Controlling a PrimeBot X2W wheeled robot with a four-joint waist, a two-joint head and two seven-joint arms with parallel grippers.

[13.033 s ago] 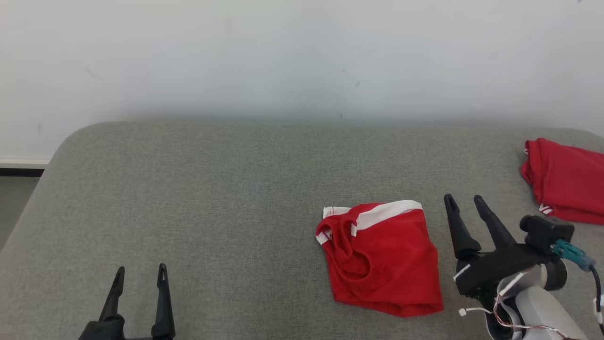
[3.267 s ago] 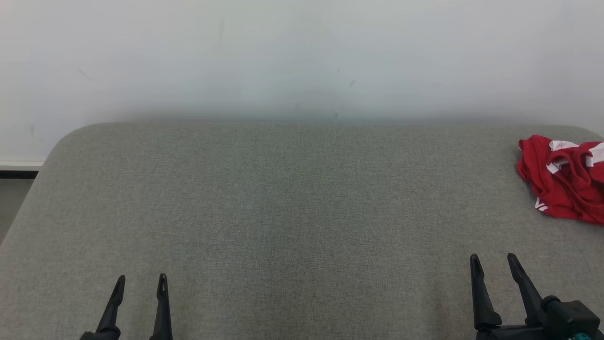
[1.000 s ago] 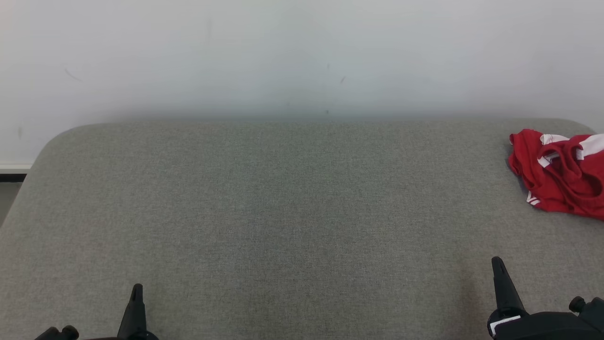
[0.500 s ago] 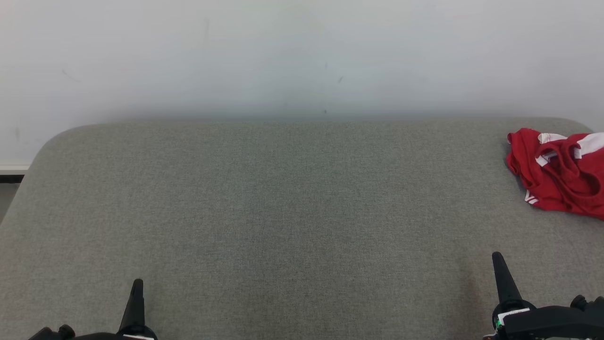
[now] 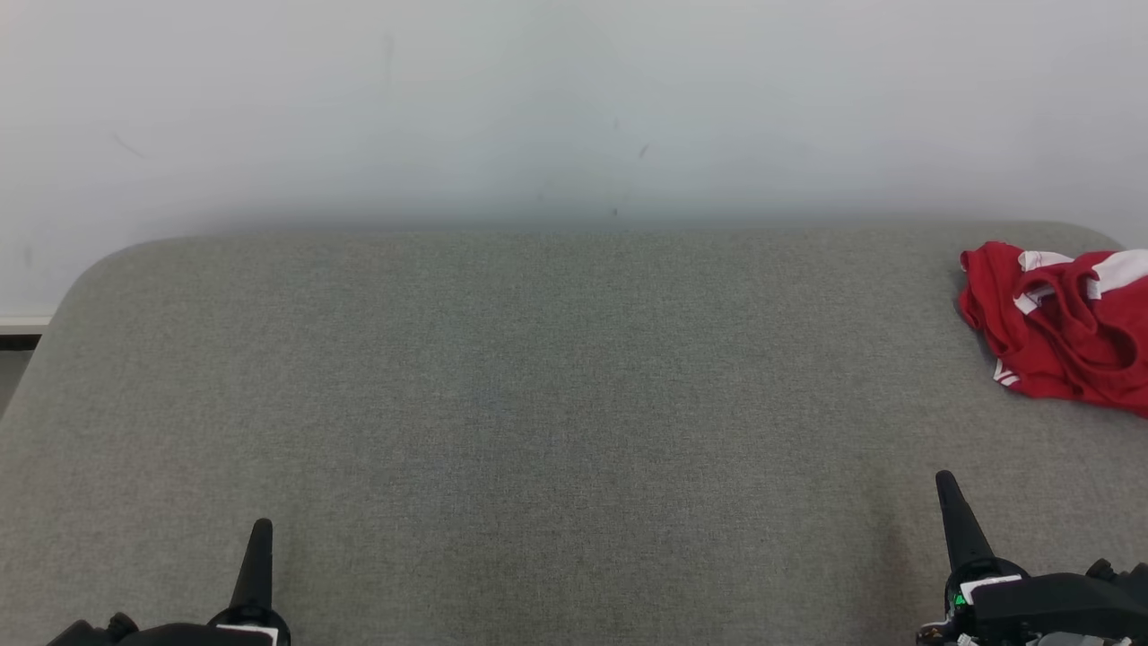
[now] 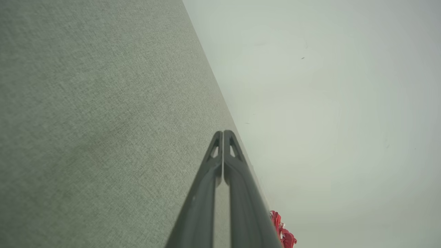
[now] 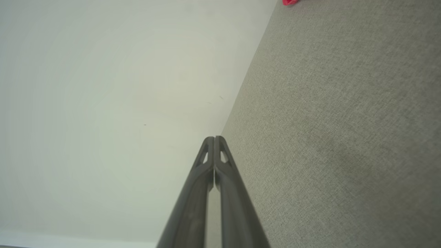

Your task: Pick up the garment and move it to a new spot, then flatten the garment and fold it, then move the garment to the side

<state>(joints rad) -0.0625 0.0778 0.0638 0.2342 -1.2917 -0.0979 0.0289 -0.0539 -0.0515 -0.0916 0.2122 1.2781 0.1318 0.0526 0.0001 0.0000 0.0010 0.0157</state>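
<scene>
The red garment (image 5: 1067, 332) with white trim lies bunched at the far right edge of the grey padded table (image 5: 538, 404). A sliver of it shows as the red garment (image 6: 283, 234) in the left wrist view and the red garment (image 7: 291, 1) in the right wrist view. My left gripper (image 5: 260, 534) is at the lower left, rolled on its side, shut with nothing in it. My right gripper (image 5: 948, 489) is at the lower right, also rolled and shut on nothing, well in front of the garment. The wrist views show the left gripper (image 6: 223, 132) and right gripper (image 7: 214, 138) with fingers pressed together.
A pale wall (image 5: 574, 108) runs along the table's far edge. The table's left corner is rounded, with a strip of floor and dark skirting (image 5: 18, 341) beyond it.
The head camera has drifted slightly, so the whole picture shifted. Both grippers have edged a little up the view and stay shut; the garment lies as before.
</scene>
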